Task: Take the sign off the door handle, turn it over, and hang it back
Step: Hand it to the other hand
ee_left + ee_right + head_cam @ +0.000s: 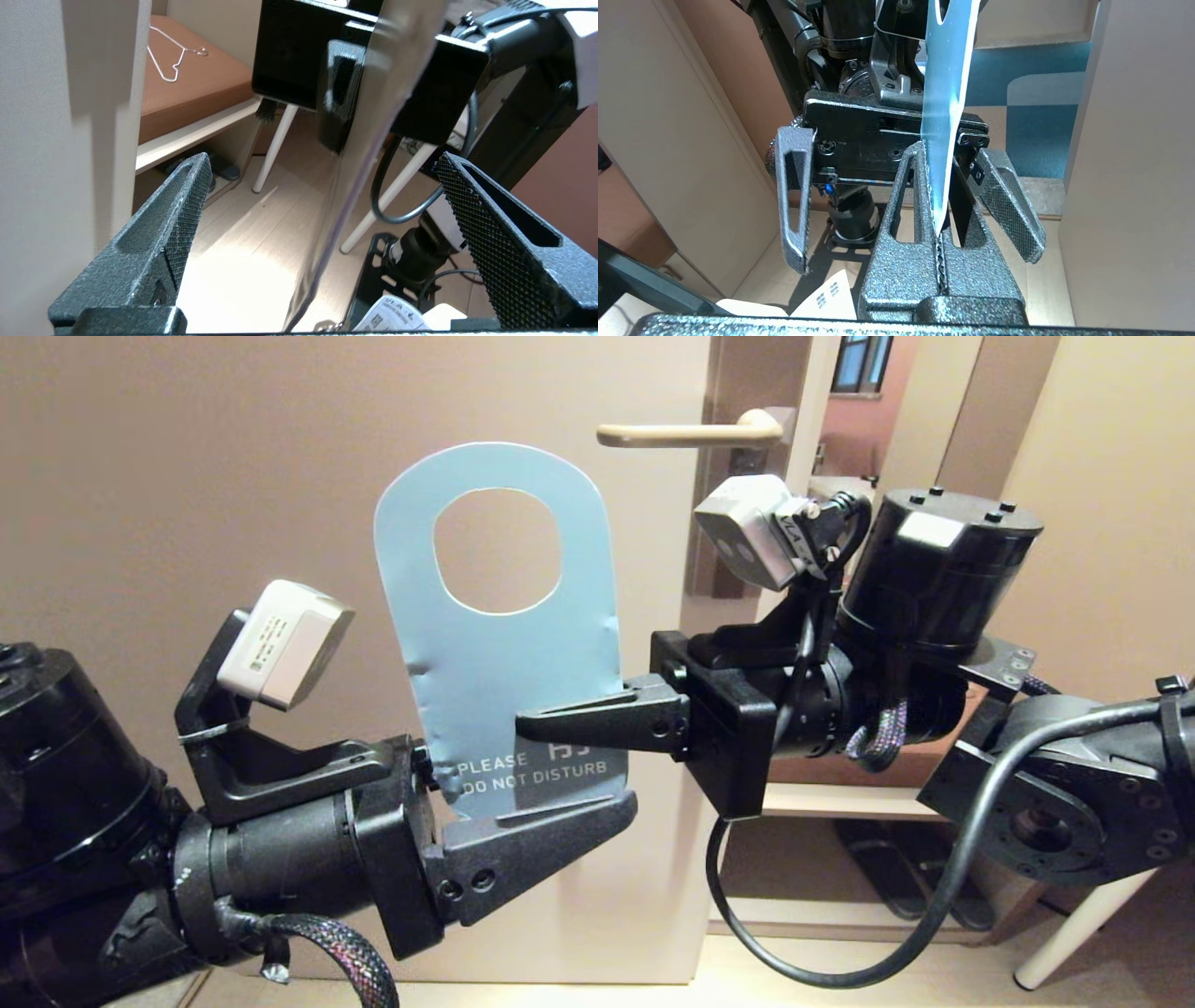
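Sign [499,644] upright in mid-air before door [280,476], blue "DO NOT DISTURB" face toward head camera, oval hole on top. Right edge pinched in closed right gripper [560,721]. Lower edge between spread fingers of left gripper [546,821], not clamped. Door handle [691,432] up and right of sign, bare, well apart. Wire hanger [175,56] lying on brown surface beyond door edge.

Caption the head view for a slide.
Right hand pinches the sign below the handle; open left hand straddles its bottom.
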Controlling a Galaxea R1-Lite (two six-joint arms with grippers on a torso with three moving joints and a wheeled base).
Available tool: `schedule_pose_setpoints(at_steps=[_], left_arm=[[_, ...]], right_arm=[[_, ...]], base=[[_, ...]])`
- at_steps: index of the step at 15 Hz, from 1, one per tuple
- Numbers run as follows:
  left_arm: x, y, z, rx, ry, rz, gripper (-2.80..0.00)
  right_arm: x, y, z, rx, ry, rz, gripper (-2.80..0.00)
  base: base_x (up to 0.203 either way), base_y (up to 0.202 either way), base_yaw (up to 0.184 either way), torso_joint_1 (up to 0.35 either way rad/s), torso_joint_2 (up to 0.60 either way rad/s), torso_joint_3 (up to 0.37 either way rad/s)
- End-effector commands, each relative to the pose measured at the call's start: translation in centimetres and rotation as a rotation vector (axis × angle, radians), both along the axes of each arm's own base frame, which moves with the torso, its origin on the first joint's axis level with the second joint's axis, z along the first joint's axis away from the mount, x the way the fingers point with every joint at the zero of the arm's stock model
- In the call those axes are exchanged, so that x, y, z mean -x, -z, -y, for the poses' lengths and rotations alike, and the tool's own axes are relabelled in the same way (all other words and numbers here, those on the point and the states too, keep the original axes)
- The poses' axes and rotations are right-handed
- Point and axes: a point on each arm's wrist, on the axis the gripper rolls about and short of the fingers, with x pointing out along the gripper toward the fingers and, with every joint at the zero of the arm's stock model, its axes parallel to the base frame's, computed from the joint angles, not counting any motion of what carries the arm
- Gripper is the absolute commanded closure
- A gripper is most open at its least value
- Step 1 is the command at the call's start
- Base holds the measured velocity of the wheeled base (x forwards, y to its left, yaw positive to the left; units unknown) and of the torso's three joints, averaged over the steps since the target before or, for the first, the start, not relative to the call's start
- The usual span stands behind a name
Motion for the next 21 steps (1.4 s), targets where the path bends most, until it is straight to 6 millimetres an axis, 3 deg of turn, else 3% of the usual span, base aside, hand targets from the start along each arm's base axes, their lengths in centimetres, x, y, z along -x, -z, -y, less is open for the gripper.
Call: schedule_pose_setpoints(at_steps=[1,21], left_arm=[[-0.01,-0.05,0.02,0.006,0.002,0.001,-2.80],[0.85,0.21,0.52,0.027,0.065,-0.022,-2.80]], right_arm=[[-0.14,0.36,-0.14,0.001,-0.006,-0.001,0.00],[-0.04,-0.15,-0.06,-0.017,-0.016,-0.071,0.00]], base=[[0.000,0.000,0.000,0.000,0.00,0.000],[0.000,0.000,0.000,0.000,0.00,0.000]])
